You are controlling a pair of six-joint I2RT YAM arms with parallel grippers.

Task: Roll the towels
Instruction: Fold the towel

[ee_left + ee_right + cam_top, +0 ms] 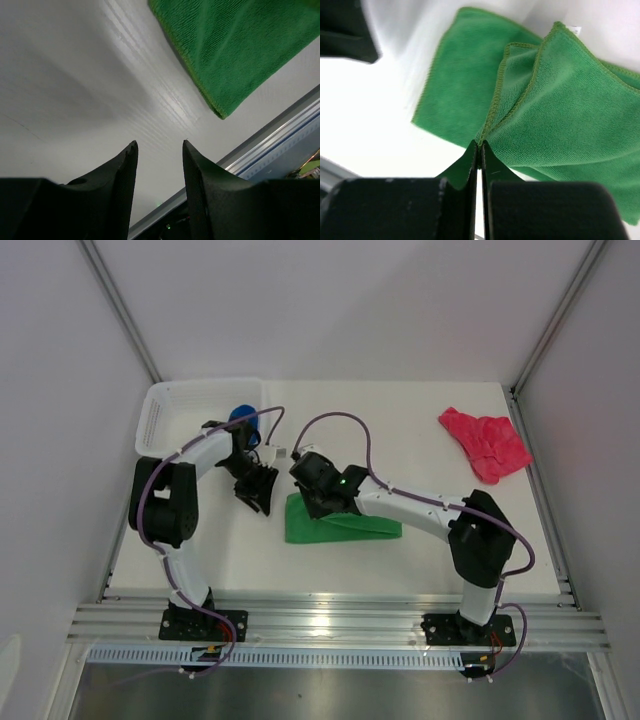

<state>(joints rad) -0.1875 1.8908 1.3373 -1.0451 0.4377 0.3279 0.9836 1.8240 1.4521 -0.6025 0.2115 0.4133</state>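
Currently I'm working the green towel (345, 525), lying mid-table; the blue towel (243, 418) sits at the basket (165, 410), the pink towel (485, 440) lies crumpled far right. My right gripper (479, 147) is clamped tight on a folded green edge. My left gripper (159, 145) hovers over the table (75, 75) beside the towel's corner, jaws partly apart, empty. Next, I judge, the left must catch that edge so the roll starts even.

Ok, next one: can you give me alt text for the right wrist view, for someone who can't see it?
The right gripper, jaws closed, pinches a stitched edge of the green towel, whose folded layers fan out from the fingertips. Beneath it is the white table, with a dark blurred shape in the top left corner.
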